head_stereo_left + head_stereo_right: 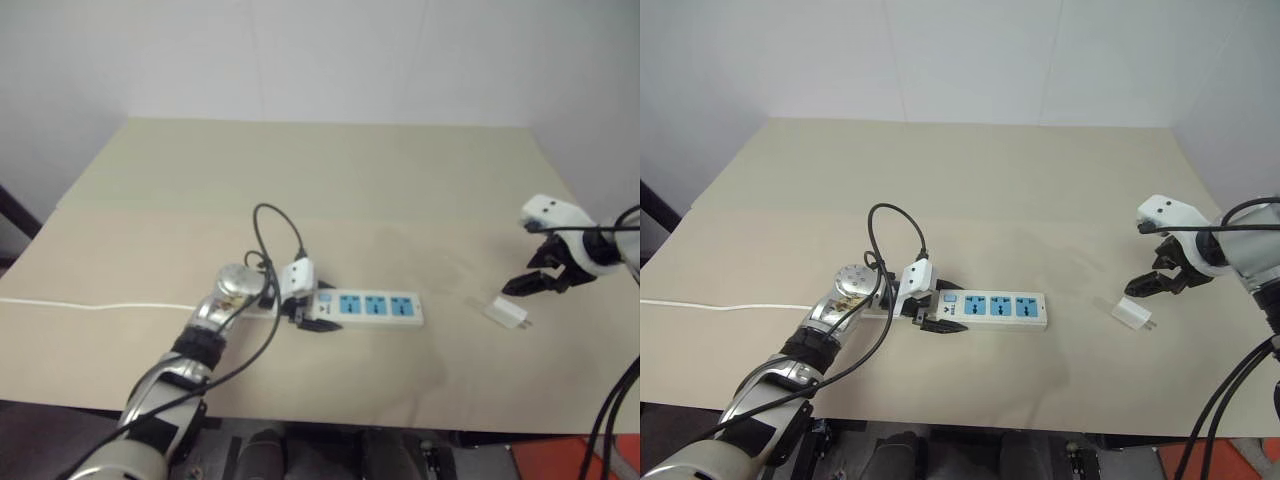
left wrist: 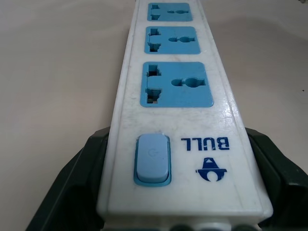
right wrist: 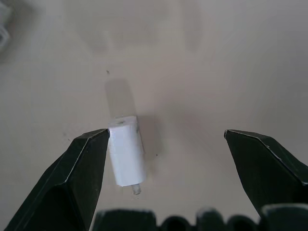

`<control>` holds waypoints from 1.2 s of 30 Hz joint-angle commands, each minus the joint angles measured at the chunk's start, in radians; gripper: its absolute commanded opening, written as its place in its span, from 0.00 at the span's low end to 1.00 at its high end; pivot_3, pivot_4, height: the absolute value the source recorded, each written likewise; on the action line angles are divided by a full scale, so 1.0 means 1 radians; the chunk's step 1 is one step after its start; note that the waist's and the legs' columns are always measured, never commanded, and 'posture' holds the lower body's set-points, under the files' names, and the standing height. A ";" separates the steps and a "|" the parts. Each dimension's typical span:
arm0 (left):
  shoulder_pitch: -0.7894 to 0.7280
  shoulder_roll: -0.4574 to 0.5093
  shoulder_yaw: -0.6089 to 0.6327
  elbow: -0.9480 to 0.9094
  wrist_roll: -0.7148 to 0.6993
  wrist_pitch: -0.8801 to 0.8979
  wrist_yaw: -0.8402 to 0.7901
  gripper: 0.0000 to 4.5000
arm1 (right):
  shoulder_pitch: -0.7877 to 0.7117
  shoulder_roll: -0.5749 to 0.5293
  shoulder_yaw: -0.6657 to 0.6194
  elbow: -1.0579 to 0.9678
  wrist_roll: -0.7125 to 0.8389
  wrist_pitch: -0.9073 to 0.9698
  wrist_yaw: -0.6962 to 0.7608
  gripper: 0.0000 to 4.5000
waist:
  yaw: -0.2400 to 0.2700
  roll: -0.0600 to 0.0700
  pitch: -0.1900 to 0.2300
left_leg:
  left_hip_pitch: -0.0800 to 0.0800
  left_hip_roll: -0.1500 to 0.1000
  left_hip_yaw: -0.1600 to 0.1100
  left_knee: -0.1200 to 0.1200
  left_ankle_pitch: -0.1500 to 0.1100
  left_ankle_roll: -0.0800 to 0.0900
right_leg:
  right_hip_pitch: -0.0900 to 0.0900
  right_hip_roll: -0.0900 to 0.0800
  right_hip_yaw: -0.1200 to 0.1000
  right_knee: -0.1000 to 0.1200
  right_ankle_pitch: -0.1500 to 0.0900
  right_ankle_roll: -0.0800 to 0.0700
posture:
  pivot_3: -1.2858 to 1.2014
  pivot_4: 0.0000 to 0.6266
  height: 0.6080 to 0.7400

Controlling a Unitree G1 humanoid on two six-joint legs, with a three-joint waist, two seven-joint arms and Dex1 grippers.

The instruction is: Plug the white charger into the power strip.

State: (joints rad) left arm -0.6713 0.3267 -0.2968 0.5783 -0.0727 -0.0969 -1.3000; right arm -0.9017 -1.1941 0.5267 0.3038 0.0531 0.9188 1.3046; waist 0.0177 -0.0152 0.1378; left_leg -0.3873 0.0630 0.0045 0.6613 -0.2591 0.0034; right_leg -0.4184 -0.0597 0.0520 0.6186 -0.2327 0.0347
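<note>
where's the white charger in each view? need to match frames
Left eye view: white charger on the table, lower right, beside the right gripper.
Right eye view: same spot.
Left wrist view: not in it.
Right wrist view: lying centre-left.
Shared landmark: the power strip.

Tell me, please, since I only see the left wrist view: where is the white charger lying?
Observer: The white charger lies on the table, apart from the power strip, beyond its far end, to the robot's right.
Operator: Is the right claw near it?
Observer: Yes, the right claw hangs open just above it.
Operator: Which way do its prongs point?
Observer: Away from the strip, toward the table's right edge.
</note>
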 commanded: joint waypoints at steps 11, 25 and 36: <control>0.016 0.001 -0.016 -0.024 0.016 0.001 0.015 0.74 | 0.029 0.070 0.009 0.022 -0.116 -0.050 0.071 1.00 | -0.004 0.001 0.000 | 0.002 -0.002 0.000 0.001 0.000 0.000 | -0.001 0.000 0.002 0.008 0.000 0.000 | 0.52 0.24 1.00; 0.038 0.021 -0.014 -0.058 0.016 0.022 0.025 0.74 | 0.072 0.155 -0.001 0.018 -0.140 -0.023 0.040 1.00 | -0.007 0.001 0.000 | 0.003 -0.002 0.000 0.001 0.000 0.000 | -0.001 0.000 0.003 0.009 0.000 0.000 | 0.52 0.24 1.00; 0.050 0.030 -0.011 -0.079 0.012 0.040 0.035 0.74 | 0.092 0.175 0.004 -0.003 -0.147 0.002 0.035 0.67 | -0.008 0.001 0.000 | 0.004 -0.002 0.000 0.001 0.000 0.000 | -0.001 0.000 0.003 0.010 0.000 0.000 | 0.52 0.24 1.00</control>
State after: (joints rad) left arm -0.6337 0.3472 -0.2957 0.5184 -0.0757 -0.0650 -1.2651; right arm -0.8177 -1.0163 0.5546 0.3221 -0.0947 0.9065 1.3357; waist 0.0097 -0.0145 0.1374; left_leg -0.3834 0.0609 0.0045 0.6628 -0.2586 0.0030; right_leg -0.4195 -0.0595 0.0555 0.6284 -0.2327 0.0343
